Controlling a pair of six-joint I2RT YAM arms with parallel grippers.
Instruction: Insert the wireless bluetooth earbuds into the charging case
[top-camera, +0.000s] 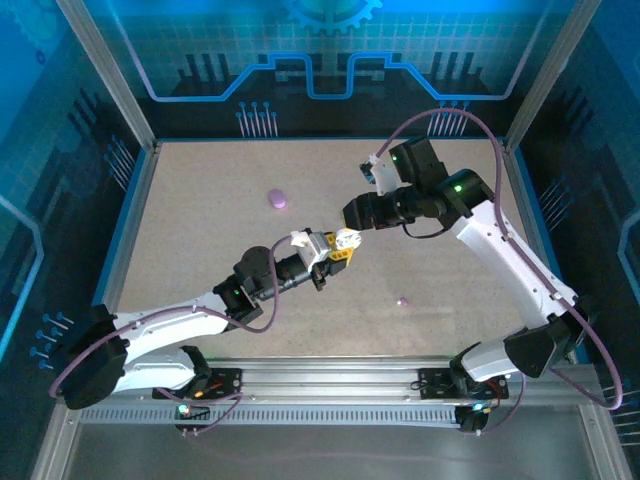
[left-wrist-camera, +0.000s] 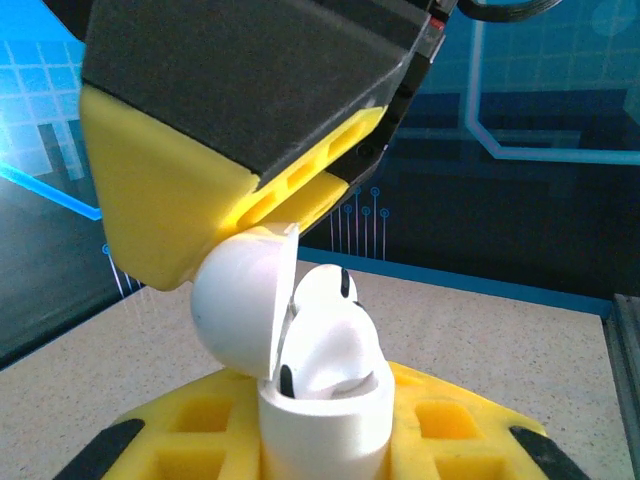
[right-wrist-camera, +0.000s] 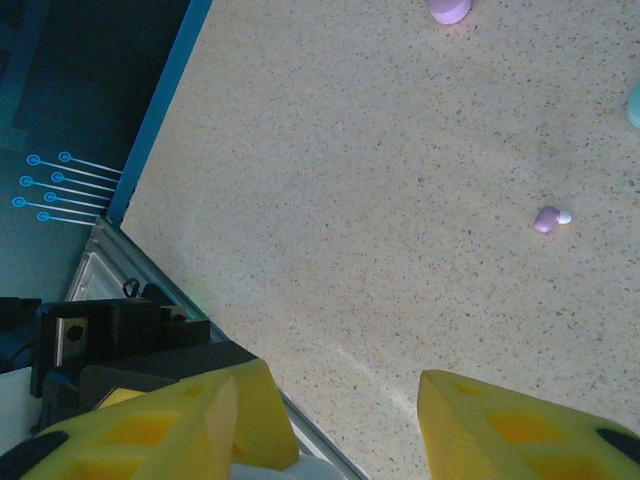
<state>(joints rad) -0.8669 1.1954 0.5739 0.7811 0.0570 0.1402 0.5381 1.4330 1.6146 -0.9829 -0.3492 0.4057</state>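
**L gripper** (top-camera: 332, 250): clamped on the white case (top-camera: 346, 239), just right of ctr of the overhead frame. In the L wrist view the case stands upright between the yellow fingers (left-wrist-camera: 470, 445), opening upward.

**Lid** (left-wrist-camera: 243, 300): swung open; stands near upright at the left of the case body, hinge on that side.

**White earbud** (left-wrist-camera: 327, 285): in the case, head showing above the rim just right of the lid. Cannot tell whether it is fully seated, or whether a second sits beside it.

**R gripper** (right-wrist-camera: 335, 400): released; jaws apart, bare table (right-wrist-camera: 350, 200) visible between them, nothing held. In the overhead frame it comes in from the upper right and meets the case from above. In the L wrist view one R finger (left-wrist-camera: 160, 200) sits at upper left; its yellow tip is touching or just above the top of the lid, cannot tell which.

**Key relation:** the R finger lies above and left of the lid; the case well lies right of the lid. By judgement, a closing push would run left-to-right and down in that view, w/ the L arm bracing the case. White set looks approx. done; lid not yet shut.

**Other items:**
- Purple earbud (top-camera: 403, 300): lower right of ctr, loose on the table; well apart from both grippers, R arm nearer.
- Purple case (top-camera: 278, 199): above and left of ctr, lying flat on the table.
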